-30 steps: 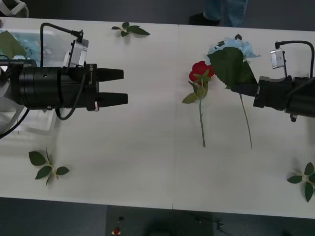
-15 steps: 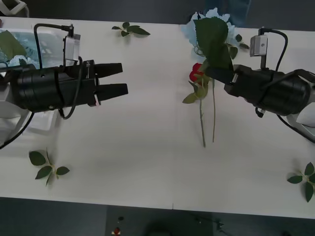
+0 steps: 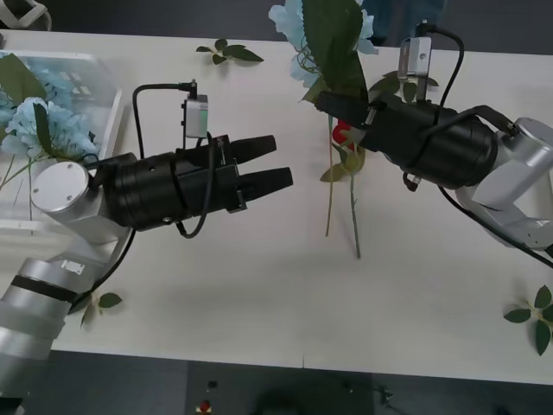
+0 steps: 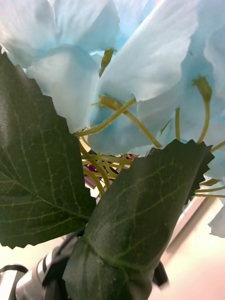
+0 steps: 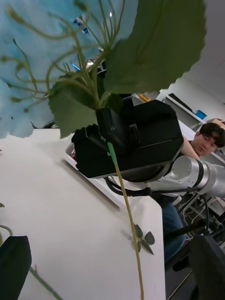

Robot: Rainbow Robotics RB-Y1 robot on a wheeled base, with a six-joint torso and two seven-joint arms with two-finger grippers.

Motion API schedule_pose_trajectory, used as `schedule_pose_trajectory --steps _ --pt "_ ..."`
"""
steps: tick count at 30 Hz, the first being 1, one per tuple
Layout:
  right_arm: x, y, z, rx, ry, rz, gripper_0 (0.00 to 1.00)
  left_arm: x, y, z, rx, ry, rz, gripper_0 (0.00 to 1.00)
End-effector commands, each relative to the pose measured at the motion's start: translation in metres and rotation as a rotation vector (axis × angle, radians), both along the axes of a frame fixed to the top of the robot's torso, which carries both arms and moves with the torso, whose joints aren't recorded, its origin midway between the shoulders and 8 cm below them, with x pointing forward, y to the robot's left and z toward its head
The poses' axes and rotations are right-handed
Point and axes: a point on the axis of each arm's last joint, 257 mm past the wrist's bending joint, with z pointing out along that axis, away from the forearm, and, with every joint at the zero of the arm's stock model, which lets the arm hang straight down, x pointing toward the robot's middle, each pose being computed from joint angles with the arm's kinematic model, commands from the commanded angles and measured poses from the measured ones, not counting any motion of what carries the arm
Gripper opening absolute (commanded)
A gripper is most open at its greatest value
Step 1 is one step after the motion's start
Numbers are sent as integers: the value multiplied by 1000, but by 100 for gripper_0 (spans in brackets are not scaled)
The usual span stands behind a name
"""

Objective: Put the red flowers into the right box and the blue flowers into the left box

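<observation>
My right gripper (image 3: 328, 102) is shut on the stem of a blue flower (image 3: 333, 30), held in the air over the table's middle with its stem hanging down. In the left wrist view that stem (image 5: 125, 206) drops from the right gripper (image 5: 111, 131). Pale petals (image 4: 140, 65) and dark leaves crowd the right wrist view. My left gripper (image 3: 281, 162) stands open just left of the hanging stem, its black fingers (image 5: 14, 262) apart. A red flower (image 3: 343, 131) lies on the table under the right arm. The left box (image 3: 111, 86) holds other blue flowers (image 3: 26, 117). The right box is partly in view behind the right gripper.
Flowerless leaf sprigs lie at the far edge (image 3: 229, 52), at the near right (image 3: 536, 316) and at the near left (image 3: 102, 301). A person (image 5: 206, 140) sits in the room beyond the table.
The right arm lifted the blue flower off the table and carried it left towards the middle. The left arm swung right and reached towards it, staying open.
</observation>
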Motion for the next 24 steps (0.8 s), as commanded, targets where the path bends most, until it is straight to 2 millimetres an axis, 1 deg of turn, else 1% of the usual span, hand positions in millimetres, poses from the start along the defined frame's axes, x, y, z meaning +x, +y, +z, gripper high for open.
schedule_pose_trajectory --steps 1,2,6,8,9,16,17,18,20,21,23,24 --pt "-7 13 21 -20 -90 23 0 -17 -32 3 -14 -27 -41 98" --pt "-7 15 21 -27 -97 23 0 -19 -39 2 -21 -22 -44 98" --pt "-7 16 23 -32 -105 26 0 -20 -54 0 -21 -26 -40 97" --pt "-7 18 23 -34 -107 29 0 -21 -61 0 -21 -27 -40 89" --pt "-7 18 23 -35 -106 30 0 -22 -63 0 -25 -25 -41 88" --pt "-7 21 22 -47 -108 33 0 -21 -77 8 -46 -32 -34 86" --pt "-7 21 23 -46 -110 35 0 -21 -79 10 -50 -33 -31 75" --pt "-8 22 22 -46 -108 37 0 -20 -79 9 -48 -35 -28 67" --pt "-8 24 22 -50 -109 39 0 -19 -80 9 -45 -38 -23 37" --pt "-8 24 22 -50 -109 39 0 -18 -80 9 -45 -38 -20 28" --pt "-7 24 21 -50 -107 38 0 -17 -81 8 -38 -43 -16 3" --pt "-7 24 21 -51 -105 37 0 -16 -80 7 -34 -43 -13 0"
